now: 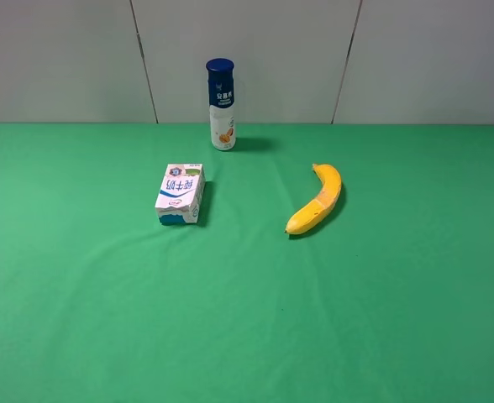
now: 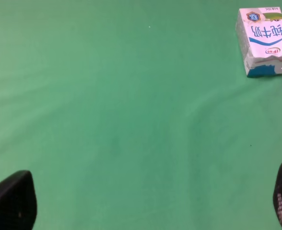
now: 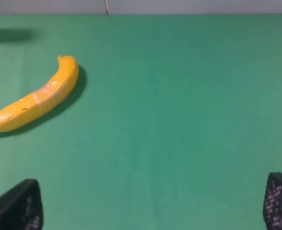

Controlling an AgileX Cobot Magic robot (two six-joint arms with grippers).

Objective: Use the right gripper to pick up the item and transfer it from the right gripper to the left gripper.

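A curved yellow banana [image 1: 317, 200] lies on the green cloth right of the middle. It also shows in the right wrist view [image 3: 37, 98]. Neither arm shows in the exterior high view. My right gripper [image 3: 150, 203] is open and empty, only its two fingertips [image 3: 16, 208] showing, well apart from the banana. My left gripper [image 2: 146, 203] is open and empty above bare cloth, its fingertips [image 2: 11, 201] at the frame's corners.
A white-and-blue milk carton [image 1: 181, 196] lies left of the banana and shows in the left wrist view [image 2: 264, 40]. A tall blue-capped bottle [image 1: 222, 105] stands at the back. The green cloth [image 1: 247, 319] covers the table.
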